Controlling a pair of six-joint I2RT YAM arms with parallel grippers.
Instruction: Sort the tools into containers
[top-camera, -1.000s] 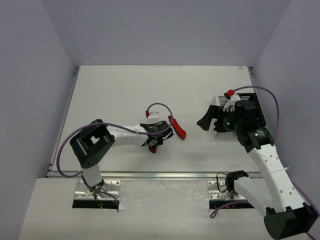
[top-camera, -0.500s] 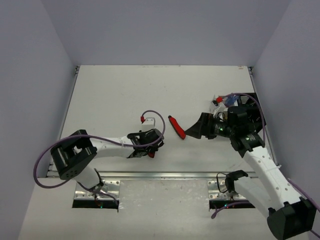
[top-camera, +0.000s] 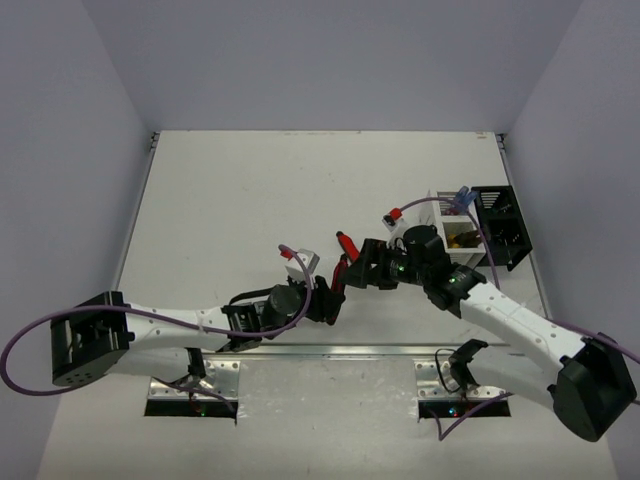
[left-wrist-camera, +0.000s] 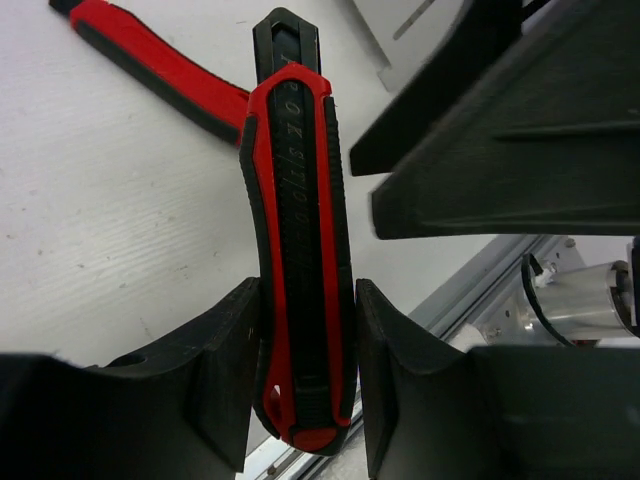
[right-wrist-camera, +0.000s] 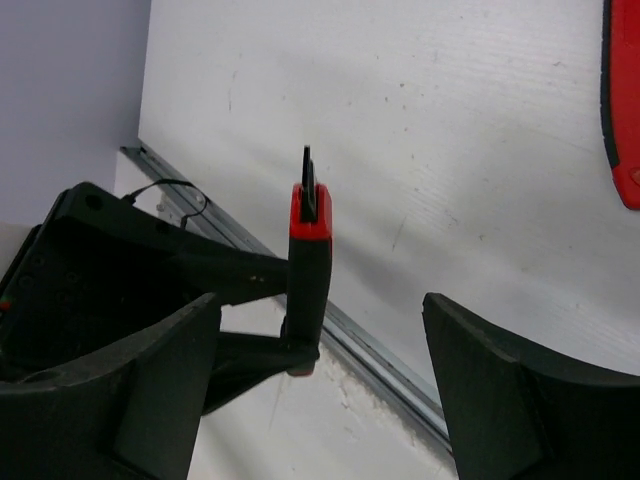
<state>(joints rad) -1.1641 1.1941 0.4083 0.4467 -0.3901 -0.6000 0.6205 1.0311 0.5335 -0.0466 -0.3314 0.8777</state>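
The white slatted bin (top-camera: 440, 206) stood at the right side of the table (top-camera: 230, 200) with the black bin (top-camera: 503, 230) just beside it, nearer the right wall. Yellow-handled tools (top-camera: 461, 238) lay inside the white bin and a blue handle (top-camera: 462, 199) stuck up past its far rim; what the black bin held could not be made out.

The left gripper (left-wrist-camera: 305, 315) was clamped on the butt end of a red-and-black cutter (left-wrist-camera: 298, 190), which stuck out beyond its fingers. Raised lettering ran along the black inlay of the handle, too worn to read for certain. The right gripper (right-wrist-camera: 318, 310) faced it with its jaws spread wide, one on each side of the cutter's free end and neither touching it.

A second red-and-black tool (left-wrist-camera: 150, 65) lay flat on the table just beyond them. The two grippers met close to the metal rail (top-camera: 330, 350) at the near edge, and a broad stretch of white tabletop ran from there to the far and left walls
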